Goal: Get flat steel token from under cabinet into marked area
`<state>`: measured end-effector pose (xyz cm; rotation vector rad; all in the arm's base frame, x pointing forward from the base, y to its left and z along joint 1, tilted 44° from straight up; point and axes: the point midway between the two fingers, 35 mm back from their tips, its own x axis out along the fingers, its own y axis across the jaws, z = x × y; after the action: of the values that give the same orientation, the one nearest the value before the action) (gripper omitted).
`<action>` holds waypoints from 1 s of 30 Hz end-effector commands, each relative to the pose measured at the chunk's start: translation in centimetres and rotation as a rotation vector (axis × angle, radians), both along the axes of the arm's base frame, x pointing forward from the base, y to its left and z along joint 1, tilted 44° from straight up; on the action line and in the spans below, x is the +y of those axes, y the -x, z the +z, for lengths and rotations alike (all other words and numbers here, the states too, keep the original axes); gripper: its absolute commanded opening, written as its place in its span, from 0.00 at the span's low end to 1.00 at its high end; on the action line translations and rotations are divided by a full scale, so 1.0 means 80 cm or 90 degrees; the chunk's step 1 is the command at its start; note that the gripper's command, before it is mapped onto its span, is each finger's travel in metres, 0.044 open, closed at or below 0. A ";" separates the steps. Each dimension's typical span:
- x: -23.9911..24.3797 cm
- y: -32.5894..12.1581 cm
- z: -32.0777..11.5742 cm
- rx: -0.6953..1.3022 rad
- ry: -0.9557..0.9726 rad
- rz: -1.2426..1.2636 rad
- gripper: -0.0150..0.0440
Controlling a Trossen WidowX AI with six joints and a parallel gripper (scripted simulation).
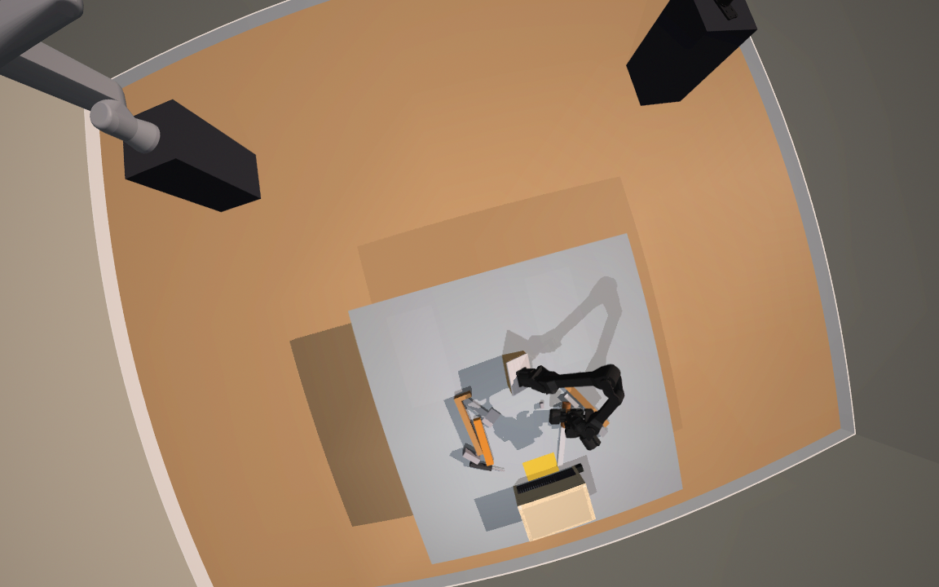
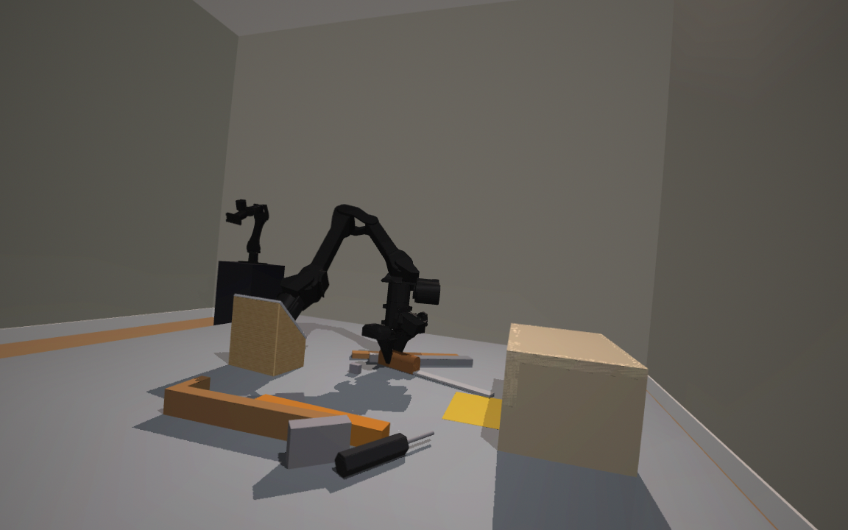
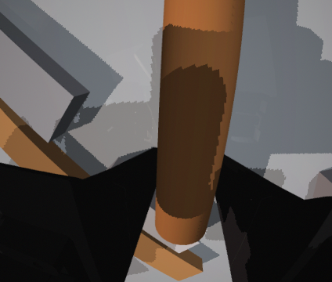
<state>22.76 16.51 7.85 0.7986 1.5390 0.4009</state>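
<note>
"What have we got?"
"Our black gripper (image 1: 566,412) (image 2: 392,354) (image 3: 187,158) clenches the round orange handle (image 2: 404,361) (image 3: 197,117) of a thin grey metal rod (image 1: 561,445) (image 2: 456,383)."
"And beyond?"
"We see no token on the yellow marked area (image 1: 539,465) (image 2: 467,408); it's presumably under the pale wooden box-shaped cabinet (image 1: 557,512) (image 2: 568,411), its look hidden. Retrieval and release remain."

The black gripper (image 2: 392,355) points down, its fingers closed on a thick orange-brown handle (image 2: 405,362). From that handle a thin grey bar (image 2: 456,383) runs out to the right of the claw, its far end near a yellow patch (image 2: 465,409) beside the pale cabinet (image 2: 570,408). Just left of the claw sits a small grey block (image 2: 355,368); farther left stands a tan block (image 2: 257,334) with a sloped face. Behind the claw lies a grey bar-shaped piece (image 2: 447,361). In front of it are a long orange angled piece (image 2: 235,410), an upright grey plate (image 2: 319,442) and a black-handled tool (image 2: 374,454).
</note>
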 end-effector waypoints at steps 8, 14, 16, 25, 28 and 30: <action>0.001 -0.009 0.003 -0.005 -0.004 0.000 0.25; -0.003 -0.016 0.000 -0.003 -0.004 -0.001 0.25; -0.004 -0.019 -0.001 -0.003 -0.004 -0.002 0.25; -0.004 -0.016 -0.002 0.001 -0.003 -0.002 0.57; -0.003 -0.016 -0.002 0.000 -0.003 -0.002 0.59; -0.003 -0.016 -0.002 0.000 -0.003 -0.002 0.59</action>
<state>24.05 16.23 7.66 0.8044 1.5385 0.4018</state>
